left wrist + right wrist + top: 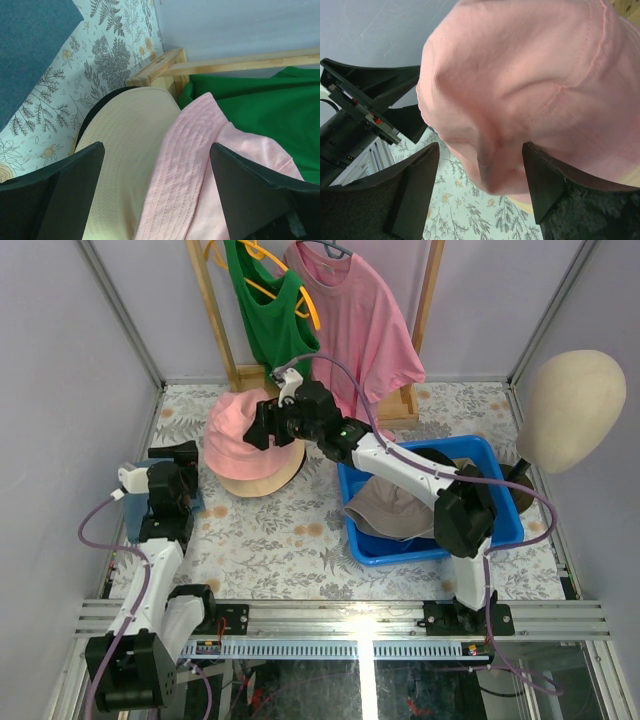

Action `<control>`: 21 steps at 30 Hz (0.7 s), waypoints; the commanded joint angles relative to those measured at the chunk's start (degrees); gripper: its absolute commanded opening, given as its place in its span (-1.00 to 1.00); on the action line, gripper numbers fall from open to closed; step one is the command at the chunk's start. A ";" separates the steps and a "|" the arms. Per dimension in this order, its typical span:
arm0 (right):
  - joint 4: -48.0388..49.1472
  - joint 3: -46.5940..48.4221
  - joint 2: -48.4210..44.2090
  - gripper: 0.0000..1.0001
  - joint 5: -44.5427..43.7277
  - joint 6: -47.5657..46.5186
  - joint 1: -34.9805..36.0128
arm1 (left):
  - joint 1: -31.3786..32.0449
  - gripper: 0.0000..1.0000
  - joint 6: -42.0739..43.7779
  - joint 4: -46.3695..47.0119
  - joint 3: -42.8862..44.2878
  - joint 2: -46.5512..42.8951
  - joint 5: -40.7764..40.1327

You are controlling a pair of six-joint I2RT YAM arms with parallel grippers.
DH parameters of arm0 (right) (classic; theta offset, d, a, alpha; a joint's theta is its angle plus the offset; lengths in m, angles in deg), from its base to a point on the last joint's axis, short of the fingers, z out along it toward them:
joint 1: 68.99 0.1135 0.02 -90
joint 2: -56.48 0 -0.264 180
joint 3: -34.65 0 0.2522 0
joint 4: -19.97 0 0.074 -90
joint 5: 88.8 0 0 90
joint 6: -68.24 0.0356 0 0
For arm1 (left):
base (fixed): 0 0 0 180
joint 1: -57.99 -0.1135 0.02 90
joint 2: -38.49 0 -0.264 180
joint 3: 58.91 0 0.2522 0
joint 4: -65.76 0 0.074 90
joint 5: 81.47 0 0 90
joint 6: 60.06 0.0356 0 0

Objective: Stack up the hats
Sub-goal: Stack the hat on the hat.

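The pink hat (pixel 232 435) sits on the beige hat (pixel 262 480), far left. Your right jaws hang spread wide over it, not pinching. Your left jaws are open, empty. Next, I think, fetch the grey hat (pixel 390 512) from the blue tub (pixel 365 543), right. Flowery worktop (pixel 290 540); shirts (pixel 360 330) hang far back.

one pink hat (pixel 232 435), two shirts (pixel 365 320), one bin (pixel 400 548)
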 commanded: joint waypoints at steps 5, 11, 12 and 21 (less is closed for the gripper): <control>2.25 -9.91 -11.41 0.55 -6.70 -2.57 0.34 | -2.16 0.73 -2.19 6.59 -0.97 1.65 0.89; 1.68 -16.70 -16.62 0.56 -12.45 -3.10 0.35 | -2.63 0.72 -2.62 9.11 -1.35 3.10 1.49; 1.37 -17.77 -17.49 0.56 -14.05 -3.24 0.35 | -2.71 0.72 -2.64 9.53 -1.53 3.21 1.63; -7.36 -22.78 -16.06 -0.24 -21.32 -2.61 -2.07 | -3.13 0.70 -2.39 14.71 -2.73 5.11 4.33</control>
